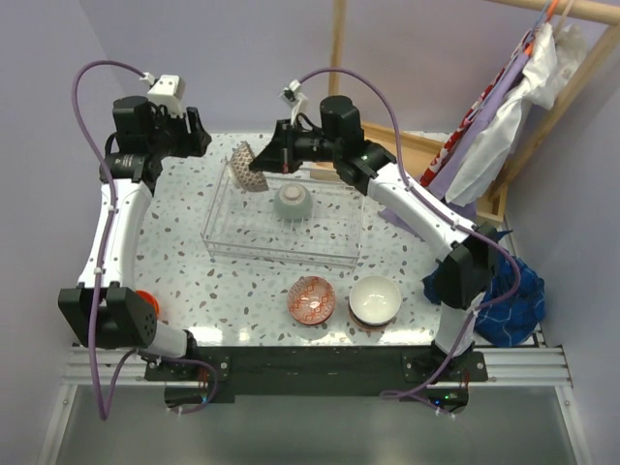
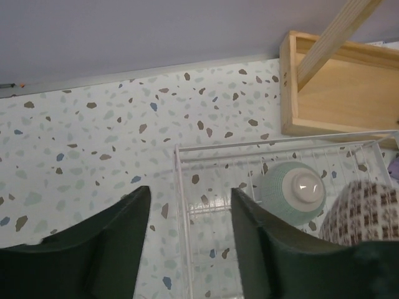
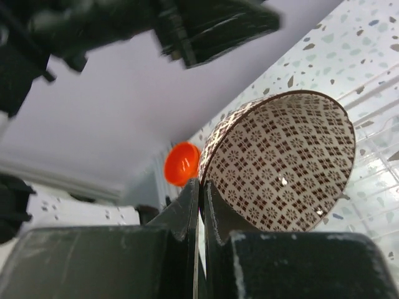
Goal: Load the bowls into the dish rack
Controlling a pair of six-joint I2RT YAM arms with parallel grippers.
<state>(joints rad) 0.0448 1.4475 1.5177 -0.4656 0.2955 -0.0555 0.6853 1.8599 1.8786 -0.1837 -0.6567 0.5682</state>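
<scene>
Speckled counter (image 1: 174, 262) carries the silvery wire dish rack (image 1: 215, 218) mid-frame, a pale green round bowl (image 1: 292, 202) upside down inside. At its upper-left corner the right end effector (image 3: 201, 187) pinches a tilted brown-patterned bowl (image 1: 247, 167) by the rim. Upper left, the left end effector (image 2: 190, 193) stands spread, empty.
</scene>
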